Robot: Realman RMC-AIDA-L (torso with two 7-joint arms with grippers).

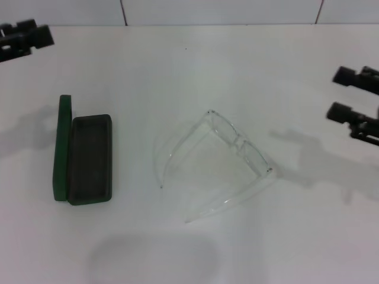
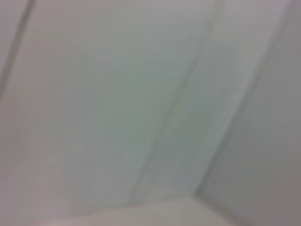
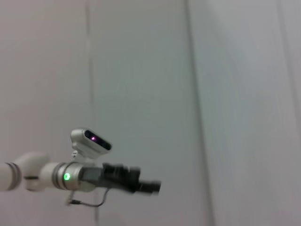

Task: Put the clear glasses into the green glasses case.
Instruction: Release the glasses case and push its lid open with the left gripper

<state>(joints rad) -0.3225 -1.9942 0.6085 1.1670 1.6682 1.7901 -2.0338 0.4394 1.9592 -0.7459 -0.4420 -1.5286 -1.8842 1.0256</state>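
Head view: one clear glasses [image 1: 228, 155], one green glasses case [image 1: 84, 157].

The left gripper [image 1: 26, 36] is running off the head view's left edge, finger state unreadable; the right gripper [image 1: 349, 94] is being cropped by the right edge; the green glasses case [image 1: 83, 158] is showing lid edge-on, its outer face hidden.

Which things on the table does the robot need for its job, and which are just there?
Needed:
- clear glasses, arms unfolded, lying mid-table
- green glasses case, open, on the robot's left
- left gripper and right gripper, both raised at the edges, holding nothing

Just there:
- white table; nothing else lies on it
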